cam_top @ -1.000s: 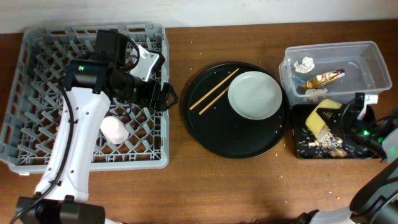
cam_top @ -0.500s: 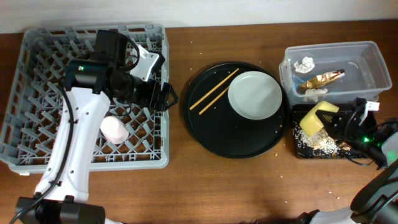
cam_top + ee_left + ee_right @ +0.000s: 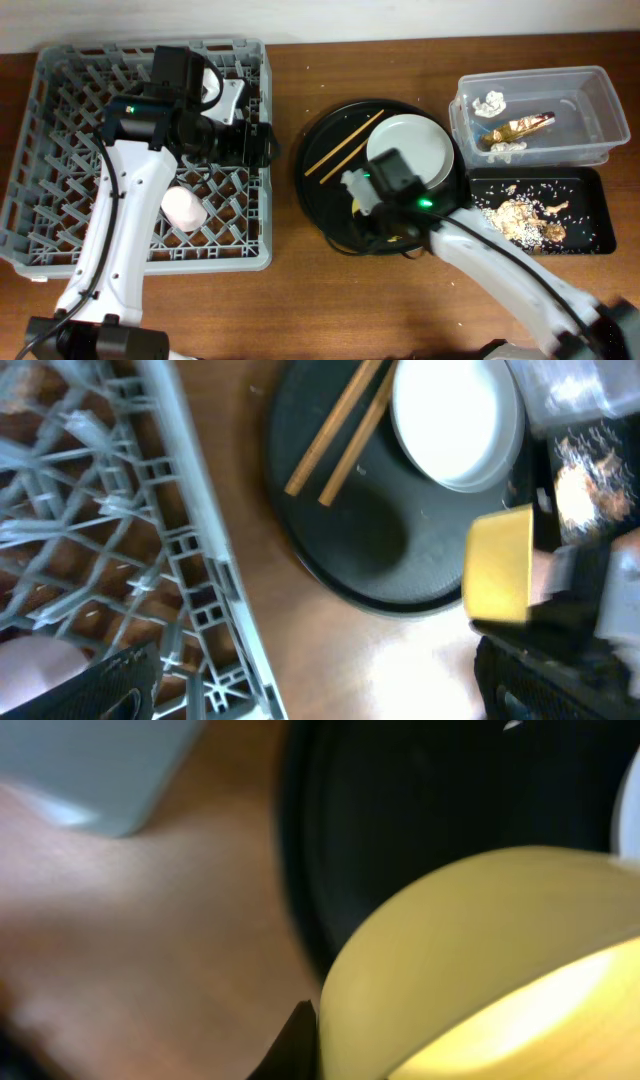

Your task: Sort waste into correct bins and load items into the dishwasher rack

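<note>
My right gripper [image 3: 366, 208] is shut on the rim of the yellow bowl [image 3: 480, 970] and holds it over the round black tray's front part; the bowl also shows in the left wrist view [image 3: 500, 565]. The pale grey plate [image 3: 410, 150] and two wooden chopsticks [image 3: 345, 145] lie on that tray. My left gripper [image 3: 256, 145] is open and empty above the right edge of the grey dishwasher rack [image 3: 60, 150]. A pink cup [image 3: 185, 210] sits in the rack. No light-blue cup shows. Food scraps [image 3: 520, 212] lie in the shallow black tray [image 3: 590, 232].
The clear tub [image 3: 600, 100] at the back right holds white tissue [image 3: 490, 102] and the gold-brown wrapper [image 3: 520, 127]. The large round black tray [image 3: 325, 210] sits mid-table. Crumbs are scattered on the wood around it. My right arm stretches from the front right across the table.
My right arm has swung left from the shallow black tray to the round tray, carrying the yellow bowl. The scraps now lie in the black tray. The left gripper shifted slightly.
</note>
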Robot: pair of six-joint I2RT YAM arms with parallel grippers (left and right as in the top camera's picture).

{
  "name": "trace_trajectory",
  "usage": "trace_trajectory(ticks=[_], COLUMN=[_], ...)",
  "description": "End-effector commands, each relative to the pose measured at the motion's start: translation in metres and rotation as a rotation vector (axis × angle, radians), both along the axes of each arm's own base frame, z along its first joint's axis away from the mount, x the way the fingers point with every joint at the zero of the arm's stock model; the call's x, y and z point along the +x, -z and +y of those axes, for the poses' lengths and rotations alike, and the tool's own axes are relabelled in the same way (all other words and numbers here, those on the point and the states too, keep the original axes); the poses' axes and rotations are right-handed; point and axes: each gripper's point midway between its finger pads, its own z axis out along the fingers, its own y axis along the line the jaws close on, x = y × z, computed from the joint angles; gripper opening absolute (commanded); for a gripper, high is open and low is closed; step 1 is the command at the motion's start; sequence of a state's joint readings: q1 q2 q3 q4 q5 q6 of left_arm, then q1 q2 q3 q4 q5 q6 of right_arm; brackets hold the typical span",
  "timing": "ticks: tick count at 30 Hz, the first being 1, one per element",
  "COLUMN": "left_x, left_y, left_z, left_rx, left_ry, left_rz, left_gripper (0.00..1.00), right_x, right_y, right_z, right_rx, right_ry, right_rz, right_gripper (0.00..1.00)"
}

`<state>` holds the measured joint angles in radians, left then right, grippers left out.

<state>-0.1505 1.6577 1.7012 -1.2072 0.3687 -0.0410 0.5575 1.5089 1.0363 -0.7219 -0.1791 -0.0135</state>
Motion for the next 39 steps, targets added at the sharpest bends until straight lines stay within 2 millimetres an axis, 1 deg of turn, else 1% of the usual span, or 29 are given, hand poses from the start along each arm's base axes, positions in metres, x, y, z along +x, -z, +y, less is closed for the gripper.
trace_trajectory(ticks=[1, 2, 3, 4, 5, 6, 7, 8, 9, 11, 12, 13, 15, 18, 19, 20, 22, 24, 25, 26, 27, 28, 29, 30, 31, 32, 34, 37, 39], left_x=[0.013, 0.016, 0.025, 0.028, 0.034, 0.041, 0.045, 0.051, 0.058, 0.083, 0.089, 0.094, 0.107, 0.101, 0.098, 0.095, 0.092, 0.090, 0.090, 0.094, 0.097, 0.095, 0.091, 0.083, 0.074, 0.069, 0.065, 0.064, 0.064], left_y=[-0.009, -0.008, 0.001, 0.009, 0.025, 0.041, 0.053, 0.076, 0.097, 0.150, 0.163, 0.177, 0.197, 0.224, 0.231, 0.236, 0.238, 0.231, 0.219, 0.197, 0.160, 0.132, 0.114, 0.090, 0.074, 0.076, 0.091, 0.117, 0.130], left_z=[0.011, 0.006, -0.013, -0.018, -0.024, -0.045, -0.064, -0.087, -0.095, -0.124, -0.136, -0.148, -0.149, -0.155, -0.154, -0.152, -0.151, -0.147, -0.141, -0.132, -0.116, -0.102, -0.092, -0.073, -0.045, -0.010, 0.017, 0.023, 0.022], left_rx=[0.020, 0.018, 0.029, 0.068, 0.157, 0.178, 0.191, 0.230, 0.274, 0.345, 0.347, 0.353, 0.404, 0.379, 0.378, 0.385, 0.389, 0.383, 0.375, 0.351, 0.324, 0.312, 0.308, 0.308, 0.320, 0.364, 0.367, 0.395, 0.406], left_ry=[-0.130, -0.119, -0.075, -0.067, -0.060, -0.013, 0.066, 0.149, 0.157, 0.298, 0.334, 0.370, 0.366, 0.393, 0.402, 0.404, 0.406, 0.371, 0.305, 0.211, 0.121, 0.080, 0.059, 0.029, -0.060, -0.184, -0.286, -0.287, -0.282], left_rz=[-0.032, -0.043, -0.056, -0.059, -0.062, -0.068, -0.088, -0.102, -0.103, -0.175, -0.205, -0.233, -0.265, -0.219, -0.196, -0.181, -0.167, -0.140, -0.115, -0.101, -0.098, -0.104, -0.107, -0.104, -0.069, -0.006, 0.070, 0.120, 0.147], left_gripper=[0.99, 0.99, 0.99, 0.99, 0.98, 0.98, 0.95, 0.89, 0.81, 0.74, 0.73, 0.63, 0.56, 0.47, 0.40, 0.25, 0.00, 0.00, 0.00, 0.00, 0.00, 0.00, 0.00, 0.00, 0.00, 0.00, 0.00, 0.00, 0.11], right_x=[0.013, 0.016, 0.022, 0.027, 0.034, 0.037, 0.040, 0.044, 0.043, 0.033, 0.031, 0.029, 0.029, 0.030, 0.031, 0.030, 0.030, 0.029, 0.029, 0.029, 0.029, 0.029, 0.029, 0.030, 0.029, 0.029, 0.029, 0.029, 0.029], right_y=[0.032, 0.030, 0.015, 0.001, -0.025, -0.058, -0.074, -0.091, -0.099, -0.095, -0.093, -0.093, -0.093, -0.093, -0.093, -0.093, -0.093, -0.093, -0.092, -0.092, -0.092, -0.092, -0.092, -0.093, -0.092, -0.092, -0.092, -0.092, -0.092], right_z=[-0.004, -0.005, -0.010, -0.017, -0.038, -0.058, -0.070, -0.094, -0.111, -0.135, -0.137, -0.137, -0.137, -0.138, -0.138, -0.138, -0.138, -0.138, -0.138, -0.138, -0.138, -0.138, -0.138, -0.138, -0.138, -0.138, -0.138, -0.138, -0.138], right_rx=[-0.105, -0.102, -0.094, -0.078, -0.048, 0.063, 0.134, 0.199, 0.238, 0.253, 0.243, 0.240, 0.240, 0.239, 0.240, 0.239, 0.239, 0.239, 0.238, 0.238, 0.238, 0.238, 0.238, 0.238, 0.238, 0.238, 0.238, 0.238, 0.238], right_ry=[0.045, 0.053, 0.106, 0.166, 0.279, 0.351, 0.391, 0.463, 0.515, 0.601, 0.598, 0.600, 0.600, 0.601, 0.601, 0.601, 0.601, 0.601, 0.601, 0.601, 0.601, 0.601, 0.601, 0.601, 0.601, 0.601, 0.601, 0.601, 0.601], right_rz=[0.009, 0.005, -0.005, -0.001, 0.010, 0.029, 0.024, 0.004, 0.007, 0.073, 0.080, 0.086, 0.087, 0.082, 0.081, 0.082, 0.083, 0.086, 0.086, 0.086, 0.087, 0.086, 0.085, 0.085, 0.086, 0.085, 0.085, 0.086, 0.086], right_gripper=[0.35, 0.46, 0.49, 0.49, 0.49, 0.52, 0.56, 0.60, 0.61, 0.61, 0.61, 0.61, 0.61, 0.61, 0.61, 0.61, 0.60, 0.60, 0.60, 0.60, 0.60, 0.60, 0.60, 0.60, 0.60, 0.60, 0.60, 0.61, 0.61])
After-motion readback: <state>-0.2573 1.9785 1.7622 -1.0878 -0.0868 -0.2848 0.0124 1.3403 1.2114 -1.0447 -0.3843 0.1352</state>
